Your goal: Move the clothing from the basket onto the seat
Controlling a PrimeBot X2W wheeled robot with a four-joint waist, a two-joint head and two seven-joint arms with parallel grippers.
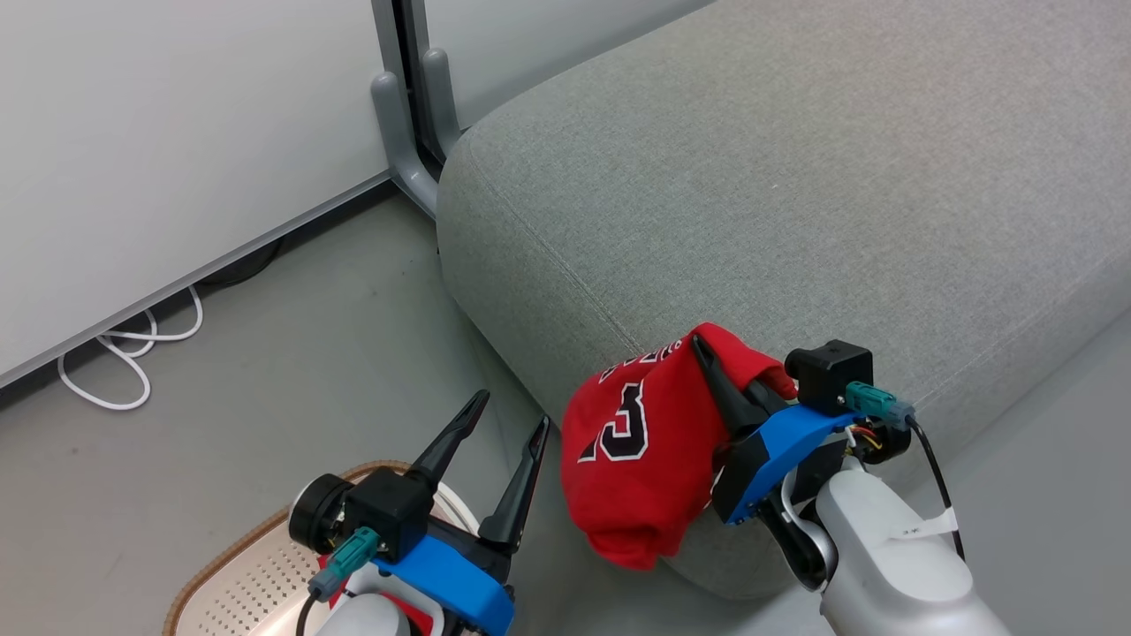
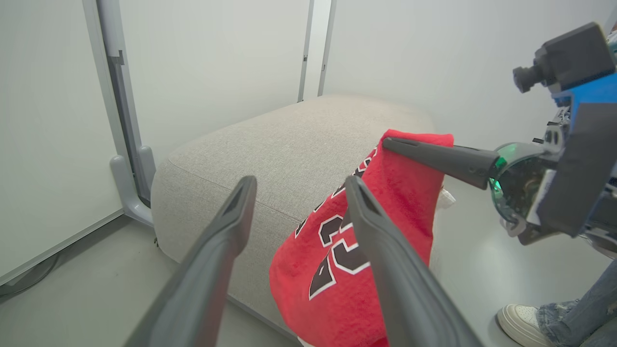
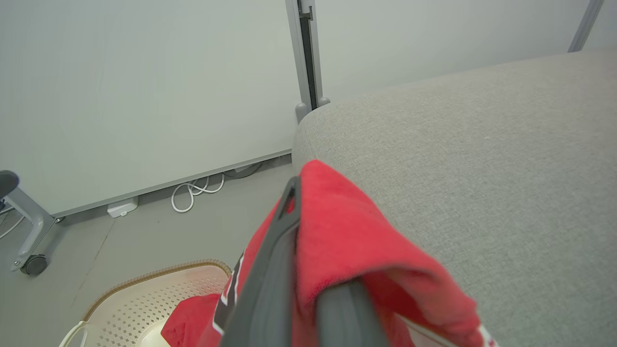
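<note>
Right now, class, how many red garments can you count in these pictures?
2. One lettered jersey hangs from the right fingers by the sofa's edge; a second garment lies in the basket. More may be hidden beneath.

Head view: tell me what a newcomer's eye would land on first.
The red jersey stands out most, clamped in the shut right gripper and hanging against the near edge of the grey sofa. Next comes the left gripper, open and empty at the lower left, over the basket, where more red cloth lies.
</note>
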